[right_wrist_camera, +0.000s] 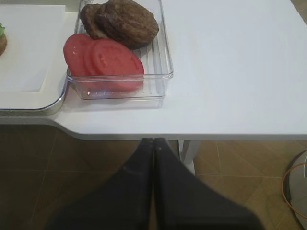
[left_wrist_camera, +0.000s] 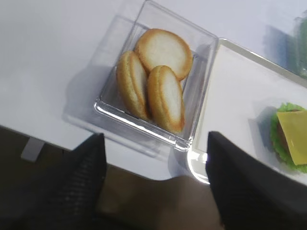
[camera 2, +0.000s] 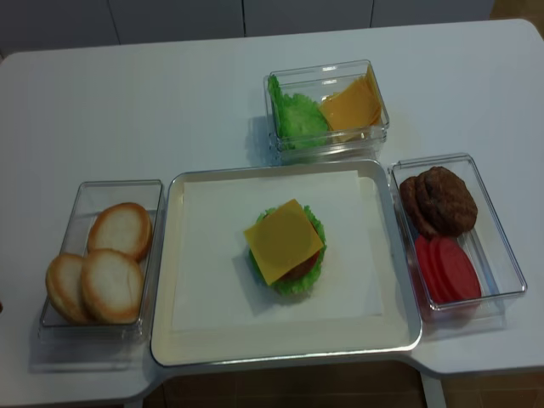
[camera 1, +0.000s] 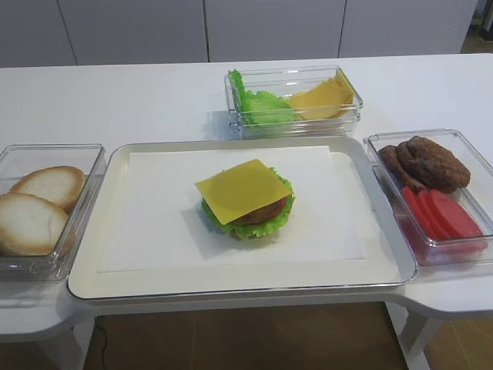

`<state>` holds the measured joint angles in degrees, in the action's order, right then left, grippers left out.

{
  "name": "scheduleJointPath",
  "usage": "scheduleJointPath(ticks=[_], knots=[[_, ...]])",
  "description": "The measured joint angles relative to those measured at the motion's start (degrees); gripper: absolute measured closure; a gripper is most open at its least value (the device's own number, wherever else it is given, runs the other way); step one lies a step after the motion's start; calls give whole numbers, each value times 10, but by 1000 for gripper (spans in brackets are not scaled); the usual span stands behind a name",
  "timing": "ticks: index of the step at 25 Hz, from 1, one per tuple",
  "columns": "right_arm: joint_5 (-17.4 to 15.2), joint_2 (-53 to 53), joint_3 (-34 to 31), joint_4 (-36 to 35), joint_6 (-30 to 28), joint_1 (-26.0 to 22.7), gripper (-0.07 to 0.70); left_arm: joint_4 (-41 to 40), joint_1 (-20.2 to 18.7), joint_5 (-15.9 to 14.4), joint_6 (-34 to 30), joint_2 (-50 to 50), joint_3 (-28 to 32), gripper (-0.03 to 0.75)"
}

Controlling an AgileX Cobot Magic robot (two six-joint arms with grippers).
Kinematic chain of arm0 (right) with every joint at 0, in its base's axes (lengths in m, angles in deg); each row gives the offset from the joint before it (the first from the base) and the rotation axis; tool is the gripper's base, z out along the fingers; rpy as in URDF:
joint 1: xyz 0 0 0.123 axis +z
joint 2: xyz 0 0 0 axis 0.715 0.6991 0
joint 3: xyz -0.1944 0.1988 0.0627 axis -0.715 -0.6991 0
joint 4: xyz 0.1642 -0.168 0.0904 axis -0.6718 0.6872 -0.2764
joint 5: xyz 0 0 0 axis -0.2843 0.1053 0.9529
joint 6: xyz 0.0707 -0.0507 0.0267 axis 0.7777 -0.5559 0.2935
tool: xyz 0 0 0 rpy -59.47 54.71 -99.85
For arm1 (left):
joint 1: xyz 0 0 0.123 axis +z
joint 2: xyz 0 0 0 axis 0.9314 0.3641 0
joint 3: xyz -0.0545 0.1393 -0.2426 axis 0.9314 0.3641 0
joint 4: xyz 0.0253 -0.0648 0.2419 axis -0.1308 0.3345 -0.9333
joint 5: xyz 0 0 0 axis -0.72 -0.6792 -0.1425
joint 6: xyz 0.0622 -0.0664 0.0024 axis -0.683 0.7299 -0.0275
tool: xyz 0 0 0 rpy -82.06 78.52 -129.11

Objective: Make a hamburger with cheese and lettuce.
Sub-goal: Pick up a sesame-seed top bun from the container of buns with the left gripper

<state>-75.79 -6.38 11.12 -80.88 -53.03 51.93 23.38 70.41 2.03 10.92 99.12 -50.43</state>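
The hamburger (camera 1: 245,202) stands in the middle of the paper-lined tray (camera 1: 231,289). It is a stack of ruffled lettuce (camera 1: 258,228), a brown patty and a square of yellow cheese (camera 1: 240,189) lying on top. In the left wrist view my left gripper (left_wrist_camera: 153,163) hangs open and empty just off the table's front edge, below a clear box of pale bun halves (left_wrist_camera: 158,81), and the hamburger (left_wrist_camera: 290,141) shows at the right edge. My right gripper (right_wrist_camera: 153,141) is shut on nothing, higher than the table top near the patty box. Neither gripper shows in the exterior views.
A clear box (camera 1: 46,208) left of the tray holds three bun halves. A box (camera 1: 293,100) behind the tray holds spare lettuce and cheese slices. A box (camera 1: 431,193) to the right holds dark patties (right_wrist_camera: 122,21) and red tomato slices (right_wrist_camera: 103,60).
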Motion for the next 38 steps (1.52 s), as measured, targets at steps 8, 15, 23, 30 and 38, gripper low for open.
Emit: scheduleJointPath(ticks=[8,15,23,30,38], knots=[[0,0,0,0,0,0,666,5,0,14,94,178,-15,239],[0,0,0,0,0,0,666,6,22,47,115,261,-15,239],[0,0,0,0,0,0,666,126,102,81,-2,343,-16,239],[0,0,0,0,0,0,666,105,103,100,-19,366,-16,239],[0,0,0,0,0,0,666,94,103,109,-54,395,-16,239]])
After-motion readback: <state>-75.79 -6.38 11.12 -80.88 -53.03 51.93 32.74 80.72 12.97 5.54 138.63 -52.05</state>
